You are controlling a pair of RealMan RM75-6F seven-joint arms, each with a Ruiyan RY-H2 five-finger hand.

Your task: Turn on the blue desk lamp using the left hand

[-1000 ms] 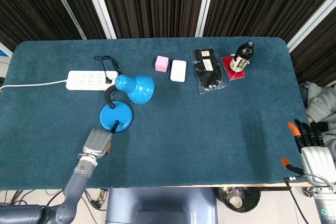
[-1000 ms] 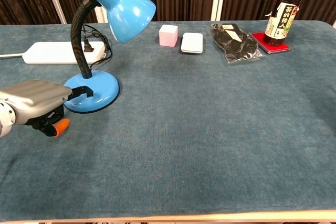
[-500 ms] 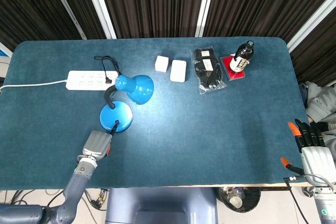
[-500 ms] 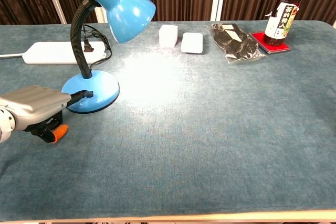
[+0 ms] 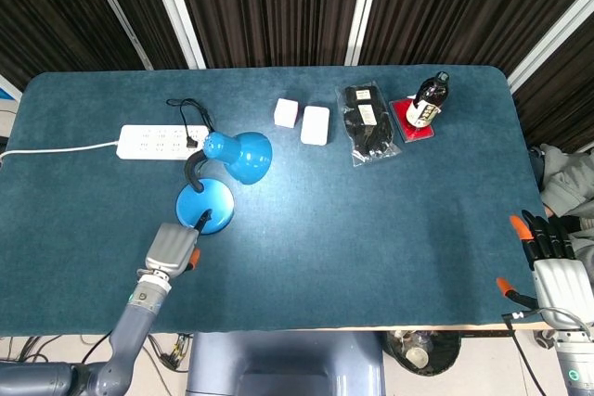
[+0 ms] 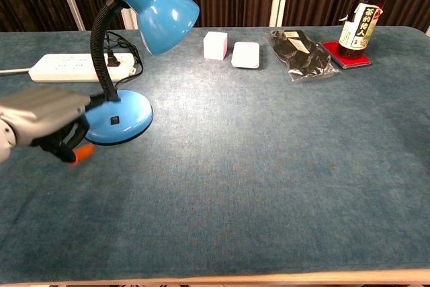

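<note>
Left hand [image 6: 41, 120] beside blue desk lamp [image 6: 119, 119] base, fingers curled, holding nothing.

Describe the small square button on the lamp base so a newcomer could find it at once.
Start at the white power strip at the table's far left, then drop to the blue desk lamp just in front of it. On the round base, near the middle, sits a small dark square switch, the only dark mark on the blue disc, beside the left hand.
</note>
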